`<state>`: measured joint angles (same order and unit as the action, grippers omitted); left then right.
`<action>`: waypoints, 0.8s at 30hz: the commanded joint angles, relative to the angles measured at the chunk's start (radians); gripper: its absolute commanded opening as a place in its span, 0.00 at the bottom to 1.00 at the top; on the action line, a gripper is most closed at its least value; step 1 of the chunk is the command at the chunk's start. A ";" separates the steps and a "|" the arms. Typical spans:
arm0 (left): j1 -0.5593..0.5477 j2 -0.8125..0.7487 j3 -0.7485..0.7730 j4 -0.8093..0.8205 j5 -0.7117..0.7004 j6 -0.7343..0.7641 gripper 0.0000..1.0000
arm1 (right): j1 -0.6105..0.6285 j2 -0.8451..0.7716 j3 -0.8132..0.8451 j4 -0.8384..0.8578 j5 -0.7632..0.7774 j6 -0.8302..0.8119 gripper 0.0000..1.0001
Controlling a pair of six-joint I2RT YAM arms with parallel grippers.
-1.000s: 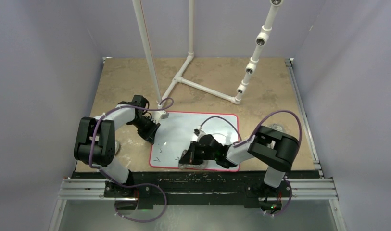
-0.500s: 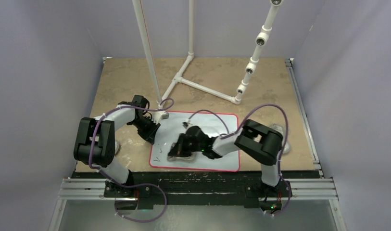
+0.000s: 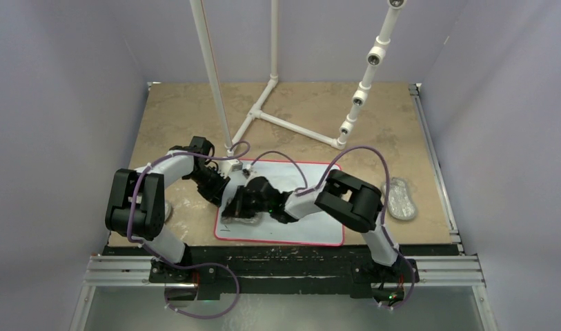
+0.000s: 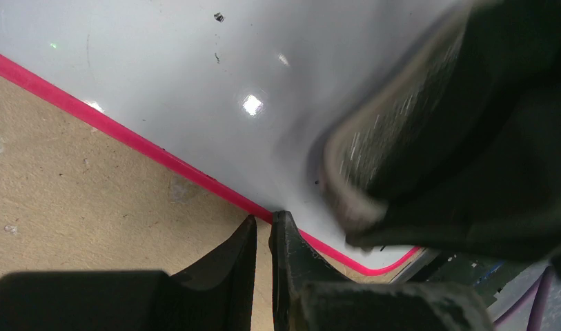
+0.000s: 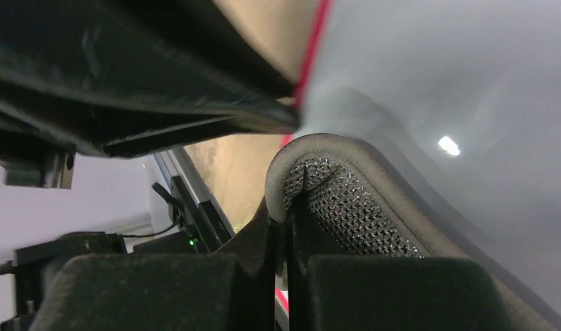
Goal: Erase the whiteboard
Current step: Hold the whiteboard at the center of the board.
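Glossy red-bordered whiteboard (image 3: 294, 232), nearly clean; left hand (image 4: 263, 224) pinches its edge; right hand (image 5: 286, 207) clamps a grey pad (image 5: 346, 200).

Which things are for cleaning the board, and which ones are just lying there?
For the job: the whiteboard; the grey pad pinched in the right fingers and pressed on the board; the left fingers, closed on its red edge.
Just lying about: the other grey pad on the table, right of the board; the white pipe frame behind.
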<state>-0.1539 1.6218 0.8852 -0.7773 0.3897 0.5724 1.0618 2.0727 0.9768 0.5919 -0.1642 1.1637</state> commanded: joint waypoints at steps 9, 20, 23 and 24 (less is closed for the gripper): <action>-0.016 0.082 -0.064 0.171 -0.164 0.129 0.00 | -0.063 -0.144 -0.421 -0.299 0.070 -0.054 0.00; -0.016 0.082 -0.051 0.162 -0.164 0.125 0.00 | 0.042 0.064 -0.083 -0.379 0.080 -0.116 0.00; -0.016 0.084 -0.043 0.157 -0.160 0.123 0.00 | 0.082 0.094 -0.036 -0.455 0.084 -0.135 0.00; -0.016 0.084 -0.040 0.157 -0.158 0.123 0.00 | 0.081 0.072 -0.080 -0.454 0.058 -0.114 0.00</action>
<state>-0.1574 1.6260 0.8925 -0.7856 0.3885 0.5877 1.0824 2.0621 0.9752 0.5343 -0.1909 1.1408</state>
